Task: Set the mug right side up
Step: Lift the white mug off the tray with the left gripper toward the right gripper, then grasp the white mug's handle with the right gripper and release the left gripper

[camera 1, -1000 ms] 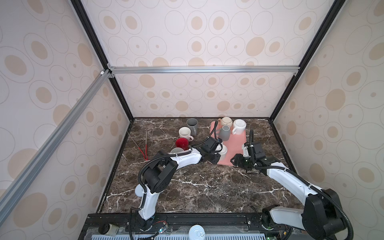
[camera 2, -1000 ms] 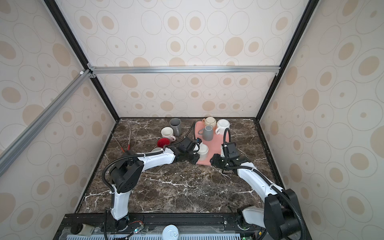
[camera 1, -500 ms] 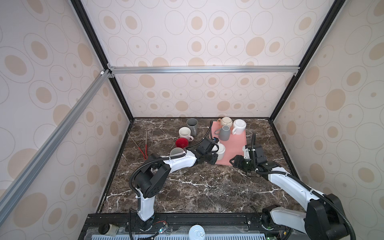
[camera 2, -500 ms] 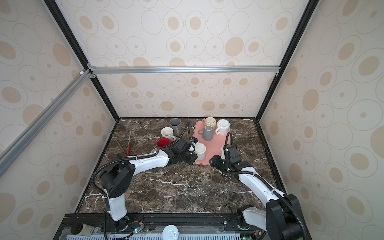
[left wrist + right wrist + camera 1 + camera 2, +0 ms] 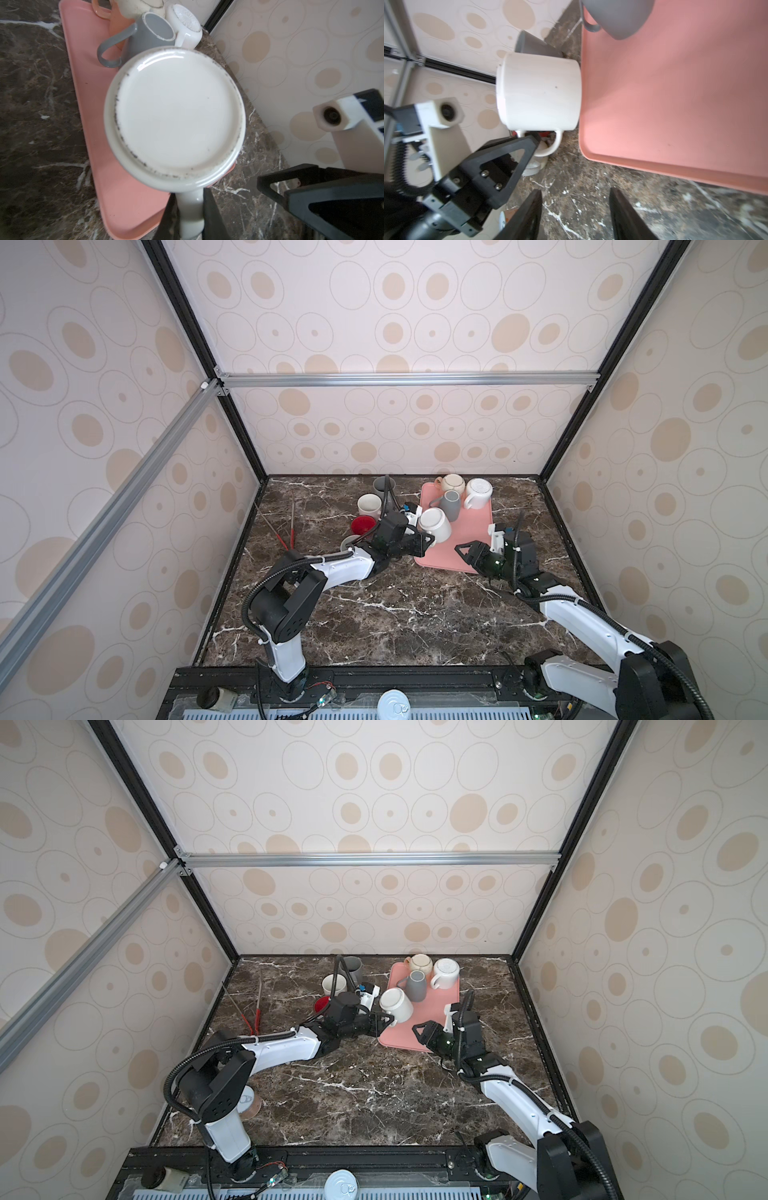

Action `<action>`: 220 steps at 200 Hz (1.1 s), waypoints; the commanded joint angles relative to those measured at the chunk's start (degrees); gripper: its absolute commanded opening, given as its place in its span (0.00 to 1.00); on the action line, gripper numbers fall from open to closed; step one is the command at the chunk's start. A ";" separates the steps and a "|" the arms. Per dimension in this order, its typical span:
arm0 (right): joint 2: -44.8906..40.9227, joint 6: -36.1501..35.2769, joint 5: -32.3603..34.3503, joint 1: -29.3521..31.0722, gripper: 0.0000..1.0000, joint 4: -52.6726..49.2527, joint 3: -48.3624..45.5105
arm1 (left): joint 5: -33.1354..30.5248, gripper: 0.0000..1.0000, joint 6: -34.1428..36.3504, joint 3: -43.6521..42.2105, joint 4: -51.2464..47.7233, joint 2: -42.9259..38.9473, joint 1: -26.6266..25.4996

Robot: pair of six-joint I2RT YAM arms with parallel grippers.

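My left gripper [image 5: 424, 540] clamps the white mug [image 5: 434, 524] by its handle, axis slanted, base uppermost; right gripper [image 5: 575, 207] gapes empty.

The white mug [image 5: 434, 524] is a glossy, straight-walled cylinder with one loop handle [image 5: 550, 145]. Its flat base [image 5: 174, 116], ringed by fine dark speckles, faces up toward the camera in both top views, so it is not right side up. It hangs tilted, with its mouth angled down over the near left part of the pink tray [image 5: 469, 539]. The left hand [image 5: 424, 541] is closed tight on the handle and carries it. Whether the rim touches the tray cannot be told.
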 commanded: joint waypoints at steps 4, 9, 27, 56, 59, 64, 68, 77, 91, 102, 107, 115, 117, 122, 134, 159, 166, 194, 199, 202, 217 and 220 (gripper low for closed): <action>-2.80 2.68 -3.45 -0.25 0.55 11.50 -1.14 | 3.93 0.00 -9.12 -0.33 18.39 -4.45 2.45; -3.09 2.91 -3.73 -0.25 0.55 12.76 -1.37 | 4.24 0.00 -9.75 -0.63 19.12 -4.78 2.80; -3.59 4.14 -5.15 -0.25 0.56 17.09 -1.92 | 5.40 0.00 -12.85 -2.24 23.25 -6.24 4.23; -2.14 8.24 -7.66 -0.21 0.56 25.30 -2.22 | 7.80 0.00 -18.94 -5.68 33.52 -8.45 6.23; -1.89 8.82 -7.90 -0.24 0.56 26.07 -2.19 | 8.02 0.00 -19.39 -5.88 34.37 -8.63 6.41; -1.54 9.56 -8.36 -0.14 0.56 27.60 -2.15 | 8.35 0.00 -20.15 -6.25 35.68 -8.96 6.59; -1.29 10.13 -8.72 -0.07 0.56 28.66 -2.05 | 8.64 0.00 -20.53 -6.41 36.58 -9.24 6.84; -0.84 11.12 -9.38 0.29 0.57 30.65 -1.62 | 9.02 0.00 -21.36 -6.93 38.48 -9.85 7.00; -0.54 11.23 -10.15 1.24 0.57 31.60 -0.29 | 9.76 0.00 -22.15 -7.47 41.04 -10.58 7.00; -0.30 10.62 -10.46 2.45 0.57 31.40 0.94 | 10.11 0.00 -22.75 -7.79 42.81 -11.00 7.00; -0.24 10.21 -10.48 3.04 0.57 31.45 1.58 | 10.18 0.00 -23.04 -8.01 43.80 -11.25 6.97; 0.12 9.87 -10.38 4.08 0.57 31.34 2.34 | 10.16 0.00 -23.62 -8.62 45.40 -11.51 7.03; 0.19 9.73 -10.32 4.30 0.57 31.27 2.53 | 10.19 0.00 -23.75 -8.73 45.84 -11.56 7.00; 0.39 9.69 -10.22 4.77 0.57 31.30 2.97 | 10.12 0.00 -24.16 -9.06 46.66 -11.76 7.01; 1.11 10.35 -9.83 5.75 0.57 31.61 3.64 | 10.42 0.00 -25.03 -9.46 48.86 -11.99 6.97; 3.04 14.01 -9.50 6.63 0.57 36.75 3.83 | 11.21 0.00 -26.50 -10.32 52.59 -12.30 7.03; 3.61 14.91 -9.58 6.78 0.57 38.11 3.95 | 11.17 0.00 -26.67 -10.70 53.45 -12.52 7.04; 5.73 16.44 -10.11 7.95 0.59 40.27 5.83 | 11.13 0.00 -27.35 -11.87 56.33 -13.35 6.99; 6.09 16.58 -10.03 8.22 0.59 40.65 6.21 | 11.25 0.00 -27.62 -11.96 56.73 -13.44 6.97; 6.28 16.68 -9.97 8.50 0.59 40.90 6.36 | 11.26 0.00 -27.77 -11.96 57.03 -13.49 7.01; 7.19 17.06 -9.73 9.51 0.60 41.95 7.36 | 11.43 0.00 -28.25 -12.01 57.48 -13.86 6.99; 7.47 17.11 -9.69 9.70 0.60 42.12 7.62 | 11.43 0.00 -28.27 -12.05 57.60 -13.95 7.03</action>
